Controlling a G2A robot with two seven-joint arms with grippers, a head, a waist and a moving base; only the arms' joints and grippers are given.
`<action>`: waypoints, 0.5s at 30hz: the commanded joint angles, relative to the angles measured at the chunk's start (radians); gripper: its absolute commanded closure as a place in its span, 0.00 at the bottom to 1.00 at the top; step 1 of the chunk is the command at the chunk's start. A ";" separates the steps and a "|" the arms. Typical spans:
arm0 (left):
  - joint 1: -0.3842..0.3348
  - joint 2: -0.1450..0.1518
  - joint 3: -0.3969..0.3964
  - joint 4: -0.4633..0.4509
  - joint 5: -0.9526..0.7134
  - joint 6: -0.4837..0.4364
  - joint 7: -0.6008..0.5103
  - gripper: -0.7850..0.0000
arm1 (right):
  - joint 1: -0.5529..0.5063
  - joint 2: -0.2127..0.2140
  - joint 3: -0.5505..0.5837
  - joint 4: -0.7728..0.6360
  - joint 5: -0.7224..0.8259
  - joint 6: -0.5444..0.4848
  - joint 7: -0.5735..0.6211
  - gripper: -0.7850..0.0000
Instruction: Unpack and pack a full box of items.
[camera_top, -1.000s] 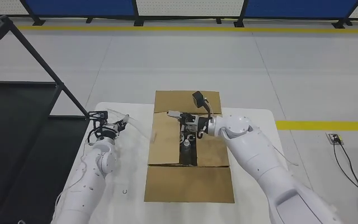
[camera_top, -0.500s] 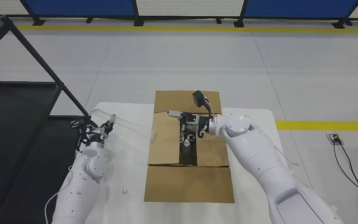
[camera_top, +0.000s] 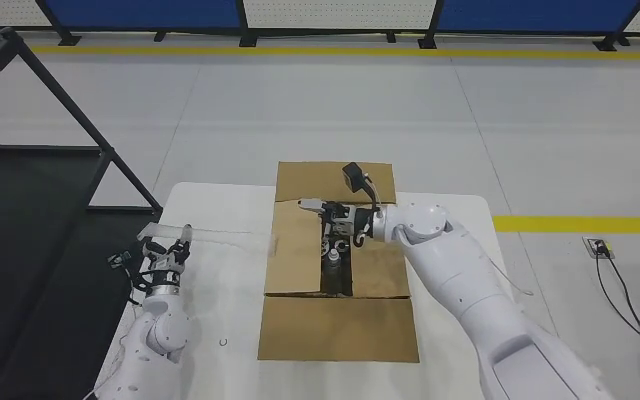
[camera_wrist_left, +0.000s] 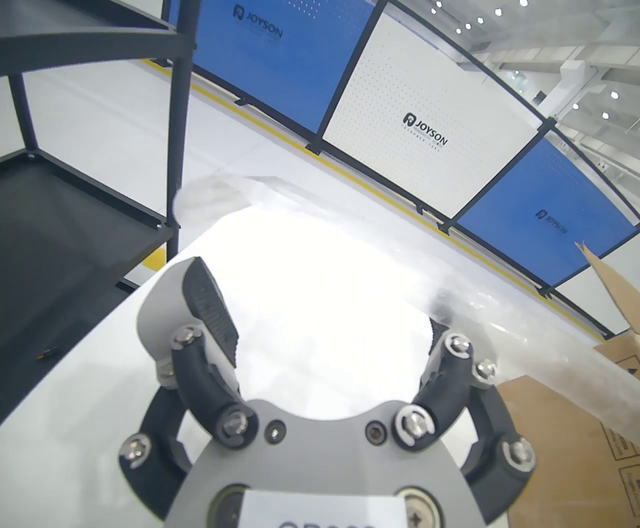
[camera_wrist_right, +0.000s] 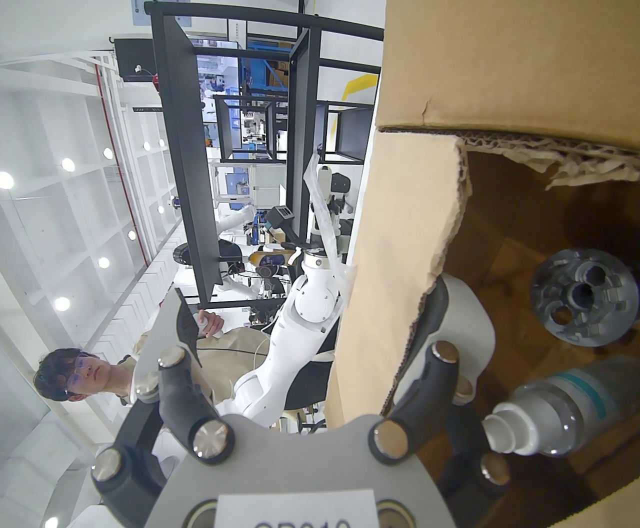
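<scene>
The left gripper (camera_wrist_left: 320, 305), beside the box (camera_top: 335, 330), and the right gripper (camera_wrist_right: 320, 325), astride its flap (camera_wrist_right: 400, 225), stood spread; the plastic strip (camera_wrist_left: 540, 350) risked snagging on the left one.

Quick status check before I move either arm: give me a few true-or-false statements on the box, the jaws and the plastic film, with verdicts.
1. The right gripper has its jaws astride a flap of the box, one inside and one outside. True.
2. The left gripper has its jaws shut. False: they stand wide open.
3. A white-capped bottle is inside the box. True.
4. The box is closed up. False: its flaps are folded open.
5. The clear plastic film lies inside the box. False: it runs beside the left gripper, outside the box.
</scene>
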 joint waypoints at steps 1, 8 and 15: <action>0.045 0.000 -0.010 -0.051 -0.013 0.004 -0.001 0.00 | 0.001 -0.002 0.001 0.001 -0.003 -0.001 0.003 0.00; 0.141 0.006 -0.056 -0.170 -0.033 0.045 -0.025 0.00 | 0.004 -0.010 0.004 0.008 -0.012 0.003 0.010 0.00; 0.219 0.005 -0.067 -0.238 -0.049 0.041 -0.054 0.00 | 0.007 -0.017 0.010 0.021 -0.016 -0.001 0.015 0.00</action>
